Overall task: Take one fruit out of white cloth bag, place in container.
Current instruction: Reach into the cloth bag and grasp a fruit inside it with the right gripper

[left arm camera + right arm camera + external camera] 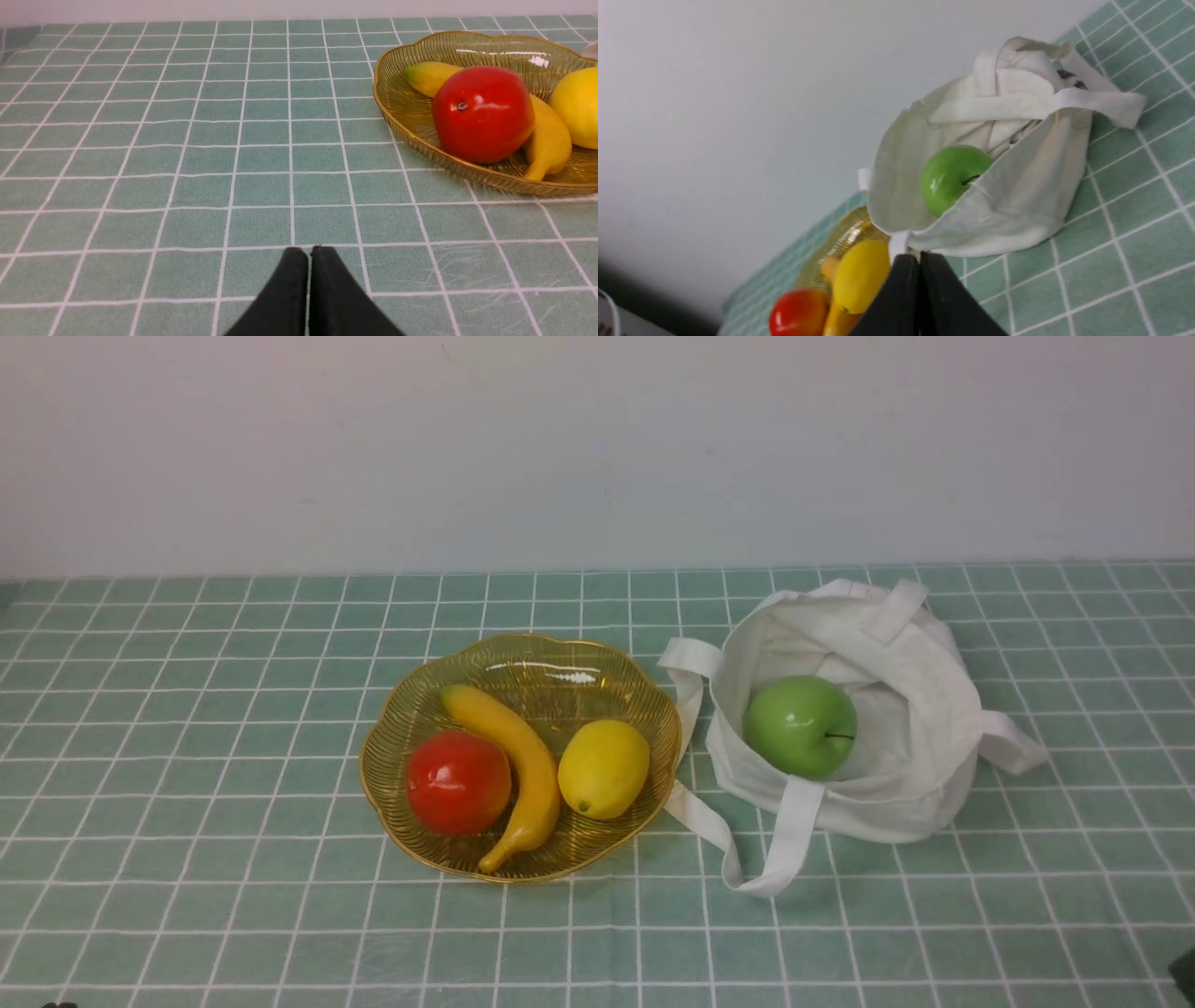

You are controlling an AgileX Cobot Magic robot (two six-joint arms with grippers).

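The glossy green apple [801, 725] with its thin dark stem lies inside the open mouth of the white cloth bag [910, 709] at right of centre; the right wrist view shows the apple [953, 176] half behind the bag's near wall [1017, 200]. The amber ribbed bowl [532, 663] stands left of the bag, its rim [397, 116] seen from the left wrist. My left gripper [309, 252] is shut and empty, low over bare cloth well left of the bowl. My right gripper [919, 256] is shut and empty, short of the bag. Neither gripper shows clearly in the front view.
The bowl holds a red round fruit [457, 781], a banana [518, 765] and a yellow lemon [603, 768]. The bag's strap handles [789, 840] trail on the green checked tablecloth toward the bowl and the front. A white wall closes the back of the table.
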